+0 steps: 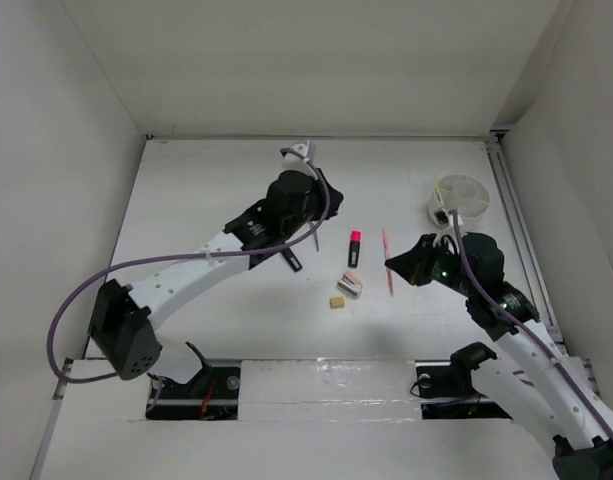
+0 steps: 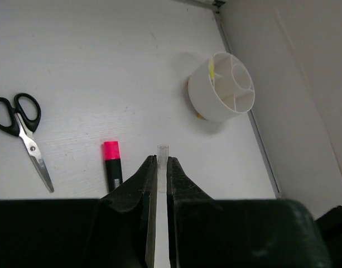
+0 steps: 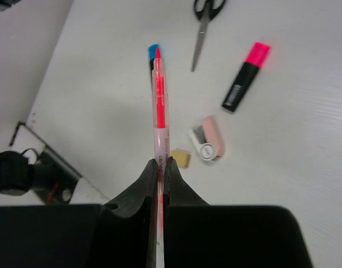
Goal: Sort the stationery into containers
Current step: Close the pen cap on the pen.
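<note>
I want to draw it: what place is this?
Likely a robot lab booth: white walls box in a table, left arm and right arm are bolted at its edge, scissors lie on it.

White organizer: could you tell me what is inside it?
A pale yellow pencil sits in one outer compartment of the organizer; other compartments show nothing, floors partly hidden.

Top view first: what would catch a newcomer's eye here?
The left arm and right arm each hold a pencil in shut jaws: pale pencil left, pink pencil right. A round white organizer stands far right; a pink highlighter lies between the arms.
</note>
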`<act>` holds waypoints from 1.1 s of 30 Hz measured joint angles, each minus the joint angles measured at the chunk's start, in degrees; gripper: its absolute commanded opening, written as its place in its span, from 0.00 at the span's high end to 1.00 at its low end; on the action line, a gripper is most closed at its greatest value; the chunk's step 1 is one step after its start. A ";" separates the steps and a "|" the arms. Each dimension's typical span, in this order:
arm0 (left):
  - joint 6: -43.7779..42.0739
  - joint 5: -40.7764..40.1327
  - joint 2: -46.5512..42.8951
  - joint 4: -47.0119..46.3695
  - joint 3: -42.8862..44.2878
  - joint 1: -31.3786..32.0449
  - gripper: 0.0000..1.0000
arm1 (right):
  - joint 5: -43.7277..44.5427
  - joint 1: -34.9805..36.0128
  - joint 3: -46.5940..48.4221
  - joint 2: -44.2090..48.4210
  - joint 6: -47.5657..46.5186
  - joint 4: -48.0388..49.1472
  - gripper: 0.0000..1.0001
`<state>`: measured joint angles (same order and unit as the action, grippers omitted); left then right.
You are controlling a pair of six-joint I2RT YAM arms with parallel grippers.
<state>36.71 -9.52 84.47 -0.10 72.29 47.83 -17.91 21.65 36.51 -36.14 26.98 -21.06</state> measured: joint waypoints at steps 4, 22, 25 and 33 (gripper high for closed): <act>-2.21 1.20 -8.20 -6.93 -7.30 -1.77 1.00 | -2.32 6.51 -1.55 -3.50 3.63 7.32 1.00; -4.63 5.18 -22.21 -24.61 -20.90 -2.69 1.00 | 5.57 19.32 -0.48 -15.08 12.74 28.96 1.00; -4.37 5.64 -22.36 -25.88 -22.01 -2.69 1.00 | 5.60 19.37 0.92 -16.28 13.35 31.52 1.00; -4.11 6.60 -22.34 -28.94 -23.10 -2.69 1.00 | 5.35 20.11 1.70 -18.69 14.45 37.22 1.00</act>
<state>32.60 -2.92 62.13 -29.04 49.19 45.15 -12.56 41.76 38.22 -54.83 41.43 16.16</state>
